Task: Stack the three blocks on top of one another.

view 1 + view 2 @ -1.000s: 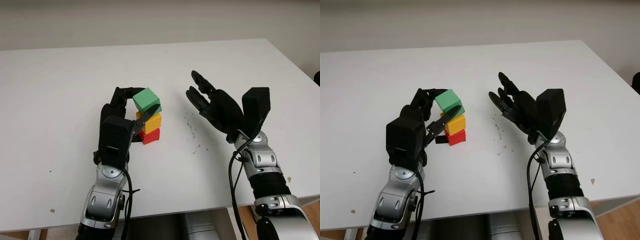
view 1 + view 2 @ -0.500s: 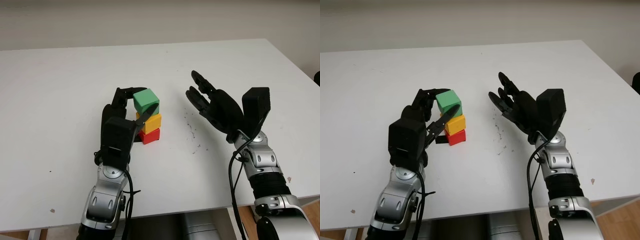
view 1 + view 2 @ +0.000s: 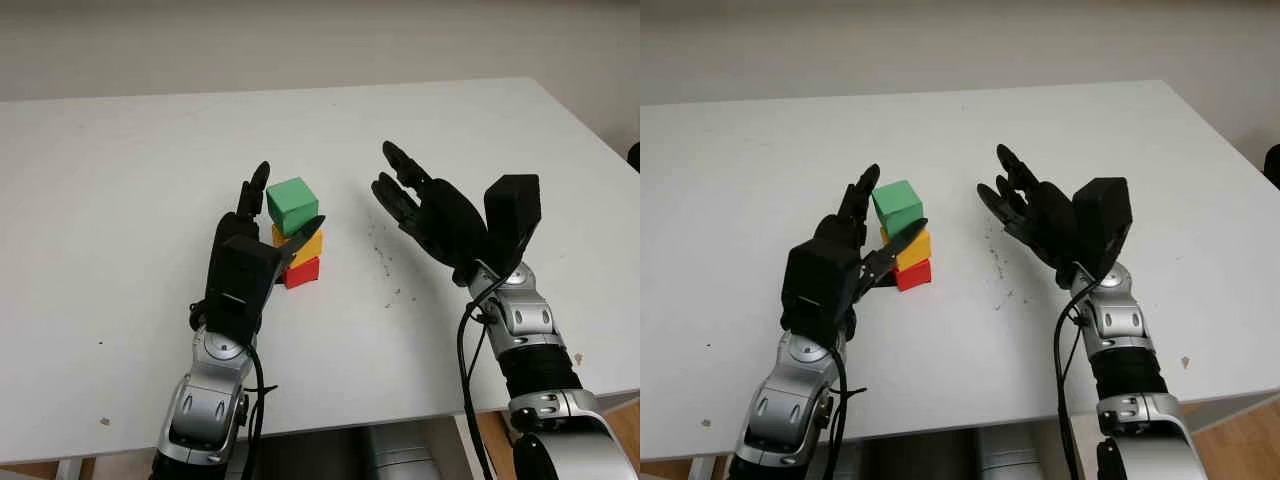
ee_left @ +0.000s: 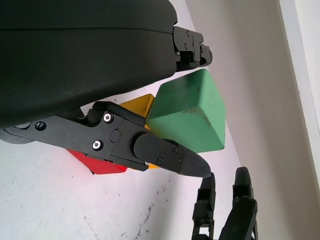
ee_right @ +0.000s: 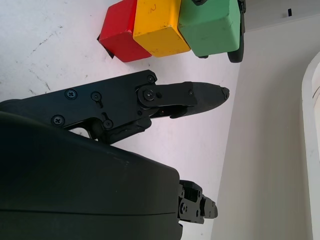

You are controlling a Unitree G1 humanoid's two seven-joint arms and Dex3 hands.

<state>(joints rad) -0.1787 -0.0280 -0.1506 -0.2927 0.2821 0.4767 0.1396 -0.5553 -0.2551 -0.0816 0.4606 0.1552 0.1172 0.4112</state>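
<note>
A green block (image 3: pixel 292 204) sits on a yellow block (image 3: pixel 306 244), which sits on a red block (image 3: pixel 303 271), forming one upright stack at mid-table. My left hand (image 3: pixel 286 200) is open around the stack: its fingers point up just left of the green block, off its side, and its thumb (image 4: pixel 167 157) reaches across in front of the yellow block (image 4: pixel 138 104). My right hand (image 3: pixel 405 190) hovers open to the right of the stack, palm facing it, a hand's width away. The right wrist view shows the whole stack, with the green block (image 5: pixel 210 25) at its end.
The white table (image 3: pixel 130 170) has a patch of dark specks (image 3: pixel 385 262) between the stack and my right hand. Its front edge (image 3: pixel 350 420) runs close to my forearms and its right edge (image 3: pixel 600 140) slants away at the far right.
My left hand's fingers uncurled and let go of the green block, which went from tilted to level on the yellow block. The right hand stayed where it was.
</note>
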